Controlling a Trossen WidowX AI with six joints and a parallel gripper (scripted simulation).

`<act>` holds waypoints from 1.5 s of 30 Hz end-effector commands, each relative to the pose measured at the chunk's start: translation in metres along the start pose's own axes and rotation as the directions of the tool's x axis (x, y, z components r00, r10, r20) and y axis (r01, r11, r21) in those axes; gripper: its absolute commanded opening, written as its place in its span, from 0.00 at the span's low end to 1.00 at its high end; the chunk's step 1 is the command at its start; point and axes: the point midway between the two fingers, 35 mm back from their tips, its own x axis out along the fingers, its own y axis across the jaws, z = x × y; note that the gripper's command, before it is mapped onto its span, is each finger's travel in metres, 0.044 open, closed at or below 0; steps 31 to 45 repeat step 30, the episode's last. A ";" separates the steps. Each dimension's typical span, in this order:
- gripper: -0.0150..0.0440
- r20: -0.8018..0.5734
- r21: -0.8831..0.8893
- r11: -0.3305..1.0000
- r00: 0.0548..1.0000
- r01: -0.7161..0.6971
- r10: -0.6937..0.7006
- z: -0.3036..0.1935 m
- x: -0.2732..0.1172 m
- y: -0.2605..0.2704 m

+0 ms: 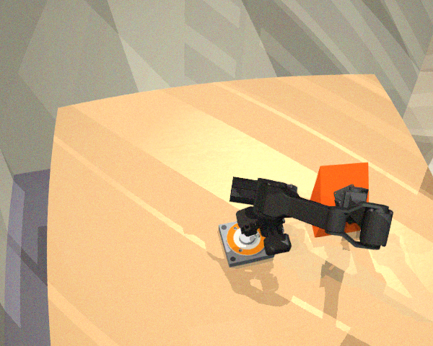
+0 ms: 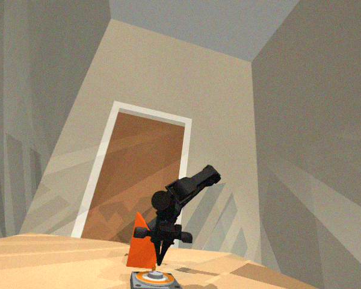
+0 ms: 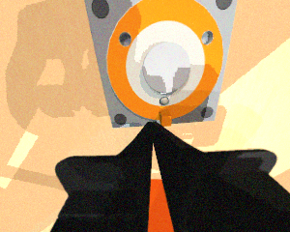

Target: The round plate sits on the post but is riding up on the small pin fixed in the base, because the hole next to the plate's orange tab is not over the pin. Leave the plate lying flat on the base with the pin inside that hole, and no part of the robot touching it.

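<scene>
The round orange and white plate (image 1: pixel 230 241) (image 2: pixel 139 277) (image 3: pixel 117 68) sits around the post (image 2: pixel 156 274) (image 3: pixel 166 63) on the grey square base (image 1: pixel 242 260) (image 3: pixel 101 72). Its orange tab (image 2: pixel 153 267) (image 3: pixel 165 119) stands up at the rim on the gripper's side. A small hole (image 3: pixel 164 101) shows just inward of the tab; I cannot tell whether the pin is in it, or whether the plate lies fully flat. My gripper (image 2: pixel 159 264) (image 3: pixel 151 126) is shut and empty. Its tips are close beside the tab, left of it in the wrist view; contact cannot be told. In the top view the arm hides the tab.
An orange block (image 1: pixel 343 174) (image 2: pixel 140 251) stands behind the base, by the arm's foot. The arm reaches over the base's right and back side in the top view. The wooden table's (image 1: pixel 134 260) left edge lies well to the left.
</scene>
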 end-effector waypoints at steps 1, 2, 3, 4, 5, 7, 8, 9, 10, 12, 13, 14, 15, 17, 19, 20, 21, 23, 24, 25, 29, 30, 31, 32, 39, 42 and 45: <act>0.25 0.001 -0.002 1.000 1.000 0.004 -0.004 0.000 0.000 -0.003; 0.25 0.001 -0.002 1.000 1.000 0.004 -0.004 -0.001 0.000 -0.004; 0.25 0.001 -0.002 1.000 1.000 0.004 -0.004 -0.001 0.000 -0.005; 0.25 0.001 -0.002 1.000 1.000 0.004 -0.004 -0.001 0.000 -0.005; 0.25 0.001 -0.002 1.000 1.000 0.005 -0.005 0.000 -0.003 -0.005; 0.25 0.001 -0.001 1.000 1.000 0.006 -0.006 0.000 -0.010 -0.005; 0.25 0.001 -0.001 1.000 1.000 0.007 -0.007 0.000 -0.015 -0.005; 0.25 0.001 -0.001 1.000 1.000 0.007 -0.007 0.000 -0.020 -0.005; 0.25 0.001 -0.001 1.000 1.000 0.008 -0.008 0.000 -0.025 -0.005; 0.25 0.001 -0.001 1.000 1.000 0.007 -0.007 -0.001 -0.035 -0.005; 0.25 0.000 -0.001 1.000 1.000 0.007 -0.007 -0.002 -0.040 -0.004; 0.25 0.000 -0.001 1.000 1.000 0.007 -0.007 -0.002 -0.044 -0.004; 0.25 0.000 -0.001 1.000 1.000 0.006 -0.006 -0.002 -0.047 -0.004; 0.25 0.002 0.003 1.000 1.000 0.003 -0.003 -0.002 -0.041 -0.004; 0.25 0.002 0.003 1.000 1.000 0.003 -0.003 -0.002 -0.041 -0.004; 0.25 0.002 0.003 1.000 1.000 0.003 -0.003 -0.002 -0.041 -0.004; 0.25 0.002 0.003 1.000 1.000 0.003 -0.003 -0.002 -0.041 -0.004; 0.25 0.002 0.003 1.000 1.000 0.003 -0.003 -0.002 -0.041 -0.004; 0.25 0.002 0.003 1.000 1.000 0.003 -0.003 -0.002 -0.041 -0.004; 0.25 0.002 0.003 1.000 1.000 0.003 -0.003 -0.002 -0.041 -0.004; 0.25 0.002 0.003 1.000 1.000 0.003 -0.003 -0.002 -0.041 -0.004; 0.25 0.002 0.003 1.000 1.000 0.003 -0.003 -0.002 -0.041 -0.004; 0.25 0.002 0.003 1.000 1.000 0.003 -0.003 -0.002 -0.041 -0.004; 0.25 0.002 0.003 1.000 1.000 0.003 -0.003 -0.002 -0.041 -0.004; 0.25 0.002 0.003 1.000 1.000 0.003 -0.003 -0.002 -0.041 -0.004; 0.25 0.002 0.003 1.000 1.000 0.003 -0.003 -0.002 -0.041 -0.004; 0.25 0.002 0.003 1.000 1.000 0.003 -0.003 -0.002 -0.041 -0.004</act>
